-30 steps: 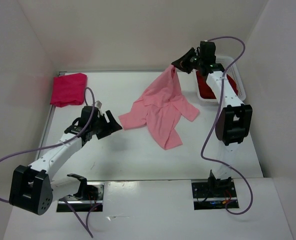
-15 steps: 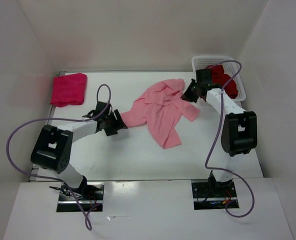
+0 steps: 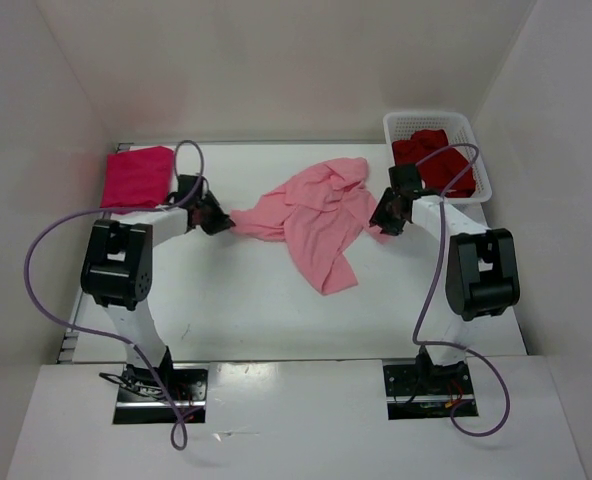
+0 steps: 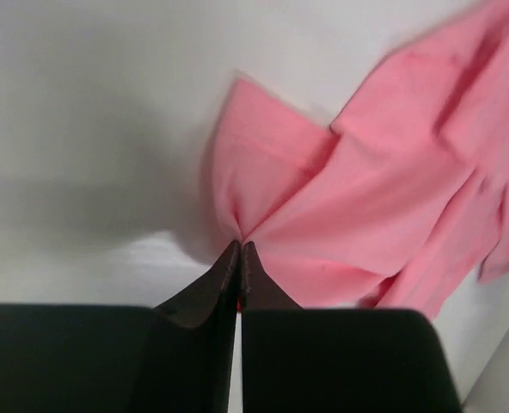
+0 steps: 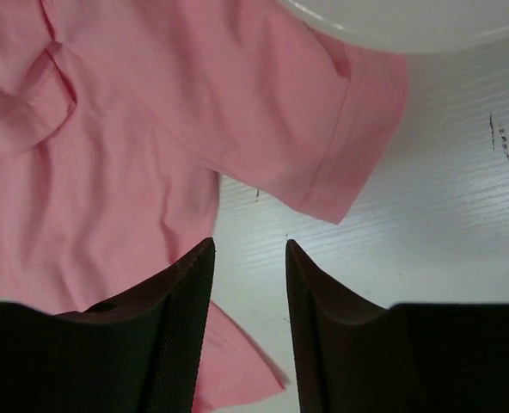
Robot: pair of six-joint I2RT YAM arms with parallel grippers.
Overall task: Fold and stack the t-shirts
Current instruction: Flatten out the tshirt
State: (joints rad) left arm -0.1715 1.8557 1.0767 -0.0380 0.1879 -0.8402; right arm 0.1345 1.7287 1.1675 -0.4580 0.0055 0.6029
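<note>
A light pink t-shirt (image 3: 311, 215) lies crumpled in the middle of the table. My left gripper (image 3: 219, 221) is shut on its left edge, and the left wrist view shows the cloth (image 4: 366, 206) bunched into the closed fingertips. My right gripper (image 3: 384, 222) stands open at the shirt's right sleeve (image 5: 340, 163), with bare table between its fingers. A folded magenta-red t-shirt (image 3: 136, 178) rests at the far left. A dark crimson t-shirt (image 3: 431, 160) sits in the white basket (image 3: 476, 165).
White walls enclose the table on three sides. The basket's rim (image 5: 392, 26) shows at the top of the right wrist view, close to the sleeve. Purple cables loop from both arms.
My right gripper let go of the pink shirt and dropped to the table beside its sleeve. My left gripper reached the shirt's left edge, shut on it, and pulled it left.
</note>
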